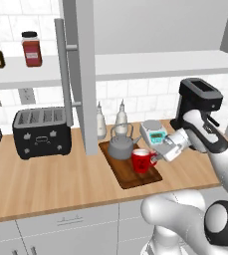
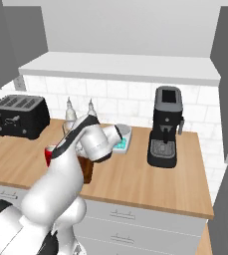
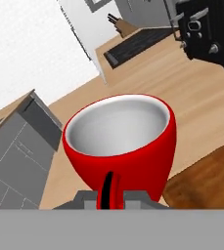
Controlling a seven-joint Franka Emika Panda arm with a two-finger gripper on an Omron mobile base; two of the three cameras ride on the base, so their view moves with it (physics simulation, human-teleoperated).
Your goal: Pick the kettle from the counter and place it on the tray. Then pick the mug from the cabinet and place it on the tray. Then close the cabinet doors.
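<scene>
Red mug (image 1: 142, 160) upright on the near part of the tray (image 1: 123, 177), just in front of the kettle (image 1: 121, 146) and to its right; pale inside up, seen from above and behind in the hand view (image 3: 119, 141). Handle (image 3: 108, 189) of the mug turned toward the gripper (image 1: 159, 155), pinched between narrow fingers, jaws clamped onto it from the right of the mug. Whether the mug's base touches the tray or hangs just above it: cannot tell.

Kettle on the far part of the tray, grey, arched handle up. Tray dark brown, lying on the counter (image 1: 51, 182) at a slant, its far left corner just beside the lower edge of the open cabinet door (image 1: 85, 74). Behind the kettle, by the tiled wall, two white bottles (image 1: 110, 119). Right of the tray, a small white scale (image 1: 153, 131) with a teal face, partly behind the gripper. Further right, black coffee machine (image 2: 166, 127) against the wall. Left of the tray, past the door, black toaster (image 1: 41, 132). Above the toaster, white shelf (image 1: 26, 72) with two jars (image 1: 31, 49).
</scene>
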